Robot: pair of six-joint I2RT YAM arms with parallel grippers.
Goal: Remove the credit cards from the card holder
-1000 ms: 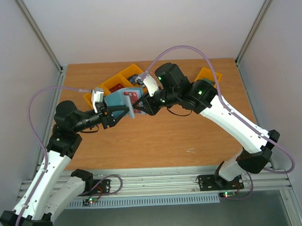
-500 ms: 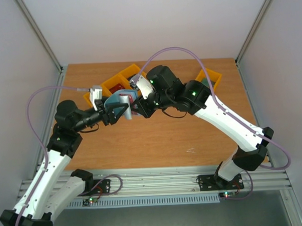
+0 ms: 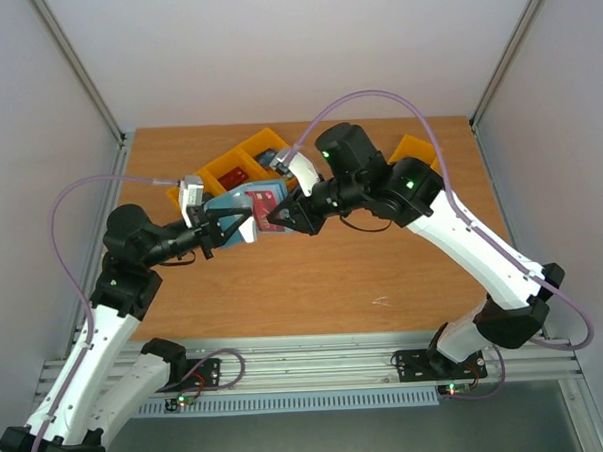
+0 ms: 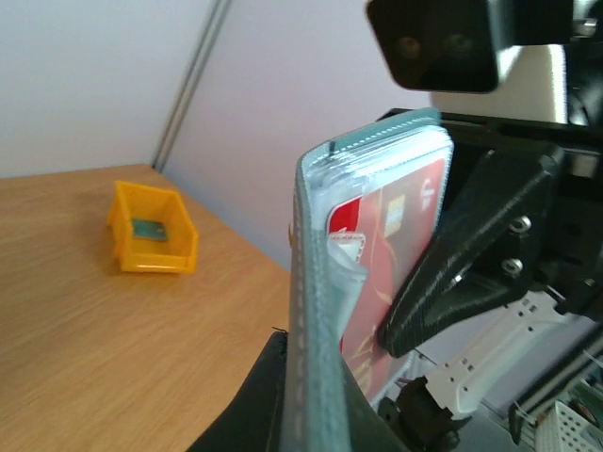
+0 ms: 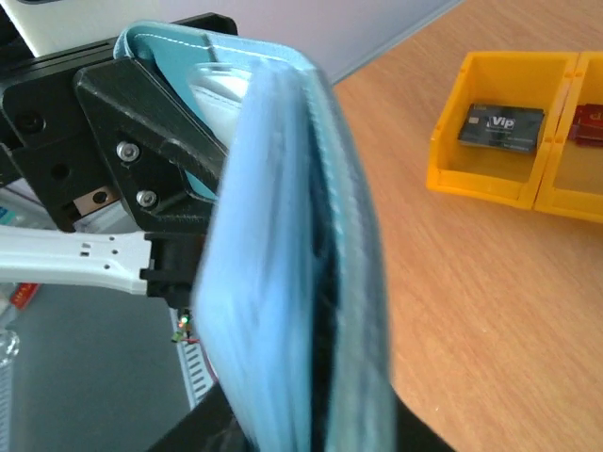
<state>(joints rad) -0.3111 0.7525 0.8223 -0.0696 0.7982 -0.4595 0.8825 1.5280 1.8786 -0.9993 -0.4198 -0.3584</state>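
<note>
Looking from above, both arms bend inward over the counter (image 3: 334,275), and the left end effector (image 3: 232,230) and right end effector (image 3: 283,215) meet at the card holder (image 3: 233,205). It is held up in the air between them, clear of the wood and just in front of a row of orange bins (image 3: 241,161). That overhead view gives little of the grip. The left wrist camera shows the holder edge-on, rising out of the left end effector's closed jaws, with a red card (image 4: 400,235) tucked in a clear pocket. A black finger (image 4: 471,254) of the right end effector lies flat against that card. The right wrist camera shows the holder's pale blue leaves running down into its own nearly closed jaws, pinched on the holder's edge; whether the card alone is caught I cannot tell. Only this view reads any writing: a dark card (image 5: 501,127) in the nearest bin (image 5: 485,179) says "Vip". The left wrist camera sees a separate orange bin (image 4: 151,256) standing alone.
</note>
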